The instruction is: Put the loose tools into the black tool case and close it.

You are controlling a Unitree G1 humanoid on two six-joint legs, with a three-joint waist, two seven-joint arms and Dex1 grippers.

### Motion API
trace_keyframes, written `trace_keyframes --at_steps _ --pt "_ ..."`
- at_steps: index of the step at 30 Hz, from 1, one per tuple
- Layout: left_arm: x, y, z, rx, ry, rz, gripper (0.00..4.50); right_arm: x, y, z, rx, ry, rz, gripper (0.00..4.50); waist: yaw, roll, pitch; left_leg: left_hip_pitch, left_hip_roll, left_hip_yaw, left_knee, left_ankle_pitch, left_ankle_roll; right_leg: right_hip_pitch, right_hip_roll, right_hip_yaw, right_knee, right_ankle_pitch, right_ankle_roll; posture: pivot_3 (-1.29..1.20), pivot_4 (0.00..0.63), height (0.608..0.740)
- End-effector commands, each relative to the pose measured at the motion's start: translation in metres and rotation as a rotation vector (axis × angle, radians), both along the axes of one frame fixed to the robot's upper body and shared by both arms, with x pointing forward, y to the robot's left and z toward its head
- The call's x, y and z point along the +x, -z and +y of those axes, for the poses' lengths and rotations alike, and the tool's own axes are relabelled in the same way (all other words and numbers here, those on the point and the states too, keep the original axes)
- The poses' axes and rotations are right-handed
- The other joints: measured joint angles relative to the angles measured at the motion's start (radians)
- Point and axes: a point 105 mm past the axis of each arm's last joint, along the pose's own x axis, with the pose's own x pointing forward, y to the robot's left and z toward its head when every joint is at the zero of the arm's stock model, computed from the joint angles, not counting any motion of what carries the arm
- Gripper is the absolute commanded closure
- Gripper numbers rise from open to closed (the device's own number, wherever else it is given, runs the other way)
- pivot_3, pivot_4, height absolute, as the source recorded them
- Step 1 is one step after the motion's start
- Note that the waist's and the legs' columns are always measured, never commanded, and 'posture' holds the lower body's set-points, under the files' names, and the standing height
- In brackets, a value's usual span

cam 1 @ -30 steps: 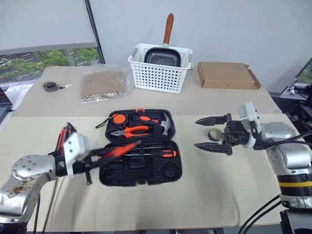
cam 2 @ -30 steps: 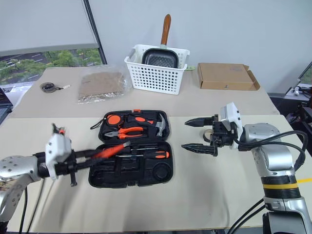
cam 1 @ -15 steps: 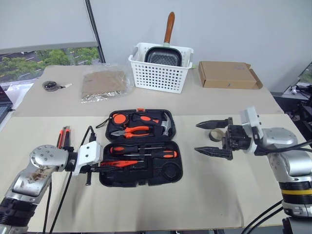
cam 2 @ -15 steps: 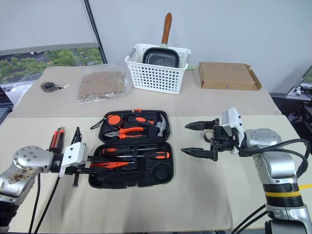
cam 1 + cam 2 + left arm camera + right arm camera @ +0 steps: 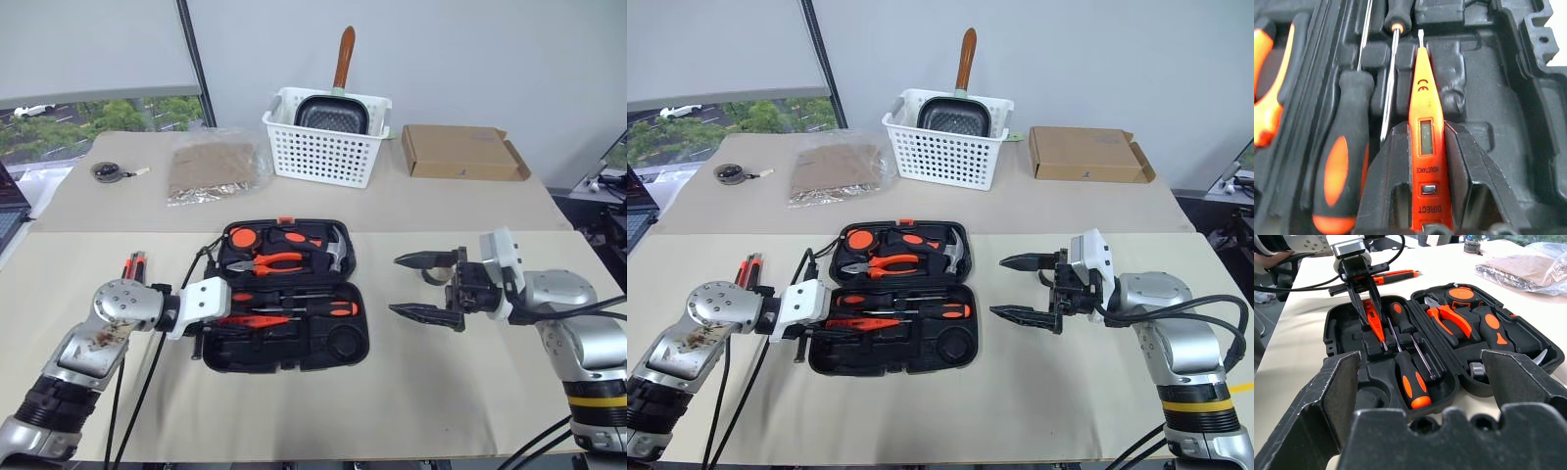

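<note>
Beige cloth covers the surface (image 5: 441, 392), where the black tool case (image 5: 284, 294) lies open. Left gripper (image 5: 230, 318) fingers (image 5: 1469, 186) pinch the slim small orange voltage tester (image 5: 1425, 142) over the case's front half. Right gripper (image 5: 423, 286) hovers beside the case, fingers spread wide.

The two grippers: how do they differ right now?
The left gripper is shut on the slim orange voltage tester, low over the black tool case; the right gripper is wide open, empty, beside the case. The left points downward; the right lies about level. Both have black fingers.
</note>
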Motion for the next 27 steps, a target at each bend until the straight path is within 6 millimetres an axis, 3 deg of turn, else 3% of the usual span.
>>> trace_keyframes --at_steps 1,11,27 --pt "0.004 -0.002 0.003 0.062 0.000 -0.022 4.03 -0.003 -0.013 -0.002 0.010 -0.003 -0.071 0.00 0.001 0.000 0.000 0.000 0.000 0.000 0.000 0.000 0.000 0.000 0.000 0.000 0.000 0.000 0.000 0.00 0.150 0.700" --pt "0.013 -0.005 0.019 0.148 -0.045 -0.046 4.03 -0.002 -0.009 -0.004 0.011 0.004 -0.077 0.00 0.000 0.000 0.000 0.002 0.000 0.000 0.000 0.000 -0.001 0.001 0.000 0.000 0.001 0.000 0.000 0.00 0.150 0.700" --pt "0.000 0.000 0.021 0.223 0.007 0.026 4.03 -0.002 -0.011 -0.002 0.012 0.012 -0.092 0.00 0.000 0.000 0.000 0.002 0.001 0.000 0.000 0.001 -0.001 0.002 0.001 0.000 0.001 0.000 0.000 0.00 0.150 0.700"
